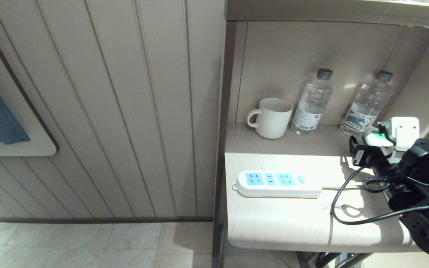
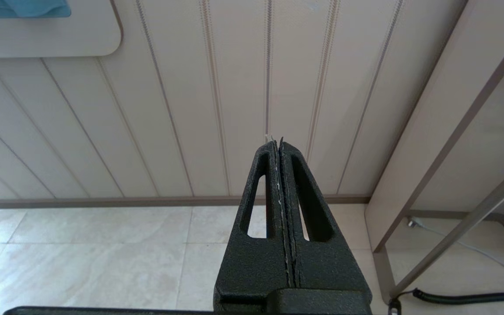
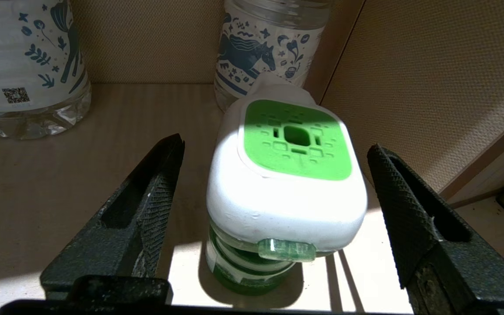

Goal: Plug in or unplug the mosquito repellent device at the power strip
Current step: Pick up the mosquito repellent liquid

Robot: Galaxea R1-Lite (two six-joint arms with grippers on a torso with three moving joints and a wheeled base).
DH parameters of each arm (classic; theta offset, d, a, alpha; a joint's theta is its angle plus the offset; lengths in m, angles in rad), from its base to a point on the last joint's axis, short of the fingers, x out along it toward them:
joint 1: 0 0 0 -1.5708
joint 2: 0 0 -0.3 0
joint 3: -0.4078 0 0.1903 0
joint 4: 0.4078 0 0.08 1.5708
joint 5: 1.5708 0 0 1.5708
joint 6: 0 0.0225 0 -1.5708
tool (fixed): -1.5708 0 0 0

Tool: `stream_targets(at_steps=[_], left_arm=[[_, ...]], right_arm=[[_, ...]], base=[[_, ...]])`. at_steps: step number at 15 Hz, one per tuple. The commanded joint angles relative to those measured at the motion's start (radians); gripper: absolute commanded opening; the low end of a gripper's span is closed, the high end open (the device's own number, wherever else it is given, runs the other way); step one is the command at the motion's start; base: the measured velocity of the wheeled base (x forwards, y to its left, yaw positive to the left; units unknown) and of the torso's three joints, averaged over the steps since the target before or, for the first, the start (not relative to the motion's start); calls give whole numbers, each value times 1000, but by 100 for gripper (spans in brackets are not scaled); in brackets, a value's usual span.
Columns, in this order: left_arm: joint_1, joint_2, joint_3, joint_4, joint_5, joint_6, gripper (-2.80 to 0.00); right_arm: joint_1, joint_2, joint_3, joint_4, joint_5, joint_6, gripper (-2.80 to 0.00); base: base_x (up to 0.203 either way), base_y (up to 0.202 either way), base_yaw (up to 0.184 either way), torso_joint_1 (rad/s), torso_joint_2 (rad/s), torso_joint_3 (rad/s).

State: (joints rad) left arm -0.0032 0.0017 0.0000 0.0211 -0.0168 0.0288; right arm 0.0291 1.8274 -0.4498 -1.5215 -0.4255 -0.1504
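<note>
Green-topped device (image 3: 285,183) stands on the shelf near the bottles (image 3: 260,48), apart from the strip (image 1: 277,183). Right gripper (image 3: 274,205) straddles it, jaws wide (untouching). Back straight away, avoiding a knock.

One power strip (image 1: 277,184) lies on the desk (image 1: 274,227), carrying three light-blue socket panels and one round blue button. One mosquito repellent device (image 3: 285,183) stands upright near the desk's right end. Two clear water bottles stand at the back, one (image 1: 312,102) left of the other (image 1: 367,104). One white ribbed mug (image 1: 271,117) sits beside them. Two end effectors show: the left end effector (image 2: 279,144) and the right end effector (image 3: 278,175)
</note>
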Motion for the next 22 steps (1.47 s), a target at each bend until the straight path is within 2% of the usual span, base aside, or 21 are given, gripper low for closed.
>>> stream_targets(at_steps=[1,10,11,13,16,20,22], left_arm=[[0,1,0,0,0,0,-280],[0,1,0,0,0,0,-280],[0,1,0,0,0,0,-280],[0,1,0,0,0,0,-280],[0,1,0,0,0,0,-280],[0,1,0,0,0,0,-280],[0,1,0,0,0,0,-280]], right_arm=[[0,-27,9,-45,-2,-1,0],[10,-474,154,-16,53,-20,0],[13,-521,165,1,62,-23,-280],[19,-637,186,67,76,-47,-280],[54,-799,194,286,82,-63,-280],[134,-1075,122,788,31,-56,-280],[109,-1206,109,1071,53,-14,-280]], base=[[0,0,0,0,0,0],[0,0,0,0,0,0],[0,0,0,0,0,0],[0,0,0,0,0,0],[0,0,0,0,0,0],[0,0,0,0,0,0],[0,0,0,0,0,0]])
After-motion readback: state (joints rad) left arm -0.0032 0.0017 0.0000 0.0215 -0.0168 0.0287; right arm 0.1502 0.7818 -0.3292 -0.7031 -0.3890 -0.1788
